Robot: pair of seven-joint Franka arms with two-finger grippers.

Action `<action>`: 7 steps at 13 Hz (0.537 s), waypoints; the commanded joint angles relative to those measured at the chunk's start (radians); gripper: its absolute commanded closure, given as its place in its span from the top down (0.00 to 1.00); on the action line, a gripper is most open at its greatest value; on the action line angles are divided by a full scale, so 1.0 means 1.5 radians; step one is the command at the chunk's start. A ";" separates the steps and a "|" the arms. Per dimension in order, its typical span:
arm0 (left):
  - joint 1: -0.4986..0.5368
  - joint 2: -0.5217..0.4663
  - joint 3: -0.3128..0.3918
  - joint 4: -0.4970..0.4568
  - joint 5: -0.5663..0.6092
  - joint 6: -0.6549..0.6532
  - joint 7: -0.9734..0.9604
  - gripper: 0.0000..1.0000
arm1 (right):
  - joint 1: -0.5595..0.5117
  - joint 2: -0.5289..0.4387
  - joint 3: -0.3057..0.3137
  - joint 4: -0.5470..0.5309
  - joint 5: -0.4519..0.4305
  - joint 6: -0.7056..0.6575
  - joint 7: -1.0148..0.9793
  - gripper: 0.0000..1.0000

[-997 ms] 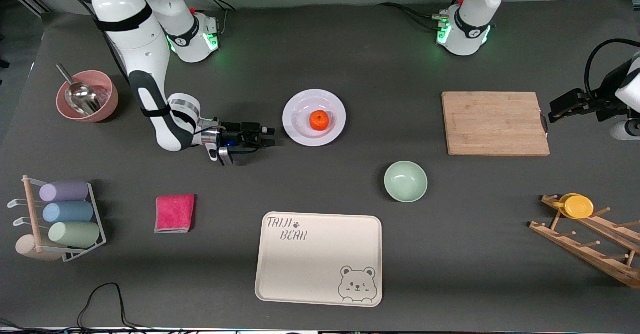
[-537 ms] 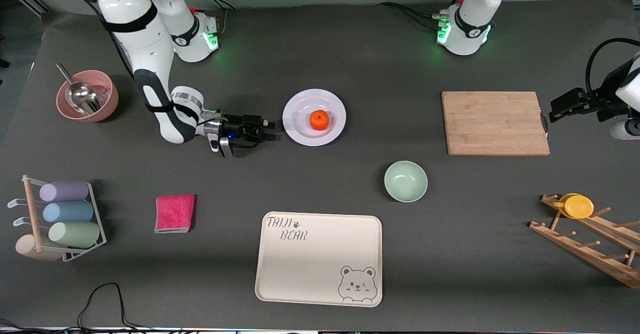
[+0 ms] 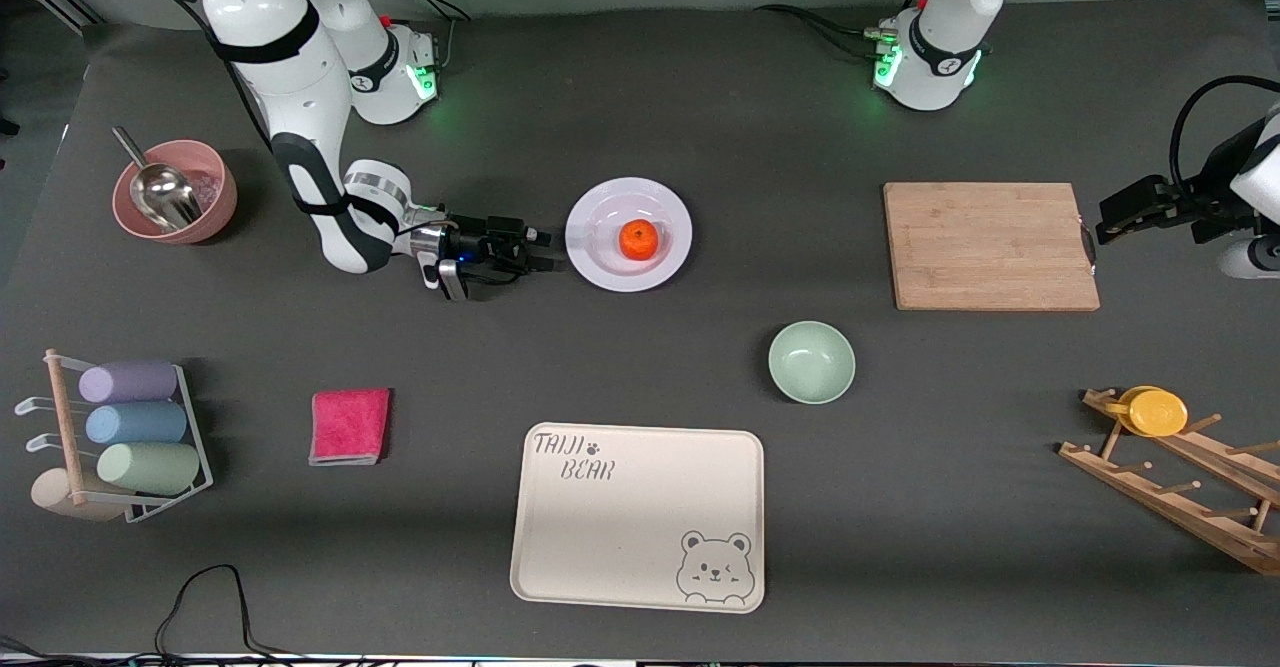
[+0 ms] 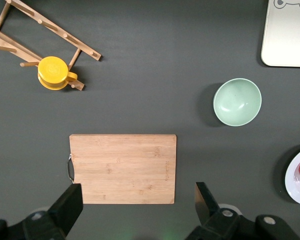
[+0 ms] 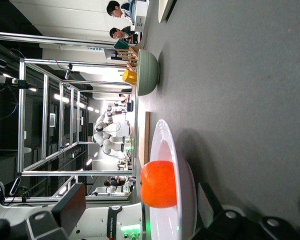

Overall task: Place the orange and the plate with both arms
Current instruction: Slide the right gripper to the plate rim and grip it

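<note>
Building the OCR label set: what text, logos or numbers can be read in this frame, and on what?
"TAIJI BEAR": printed in a corner of the cream tray, beside a small paw mark; a bear face drawing sits in the diagonal corner.
A faint mark on the wooden cutting board in the left wrist view: too small to read.
Nothing else legible.
</note>
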 commanded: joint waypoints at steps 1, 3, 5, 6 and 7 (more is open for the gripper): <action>-0.006 -0.013 0.008 -0.012 -0.009 0.002 0.014 1.00 | 0.015 -0.001 0.008 -0.025 0.023 0.012 -0.021 1.00; -0.007 -0.013 0.008 -0.013 -0.009 0.002 0.013 1.00 | 0.016 -0.008 0.022 -0.029 0.040 0.013 -0.020 1.00; -0.007 -0.013 0.008 -0.012 -0.008 0.002 0.013 1.00 | 0.017 -0.015 0.044 -0.033 0.068 0.023 -0.018 1.00; -0.009 -0.012 0.008 -0.014 -0.007 0.002 0.012 1.00 | 0.024 -0.017 0.048 -0.032 0.081 0.032 -0.018 1.00; -0.010 -0.011 0.008 -0.014 -0.006 0.002 0.013 1.00 | 0.041 -0.020 0.048 -0.032 0.102 0.040 -0.016 1.00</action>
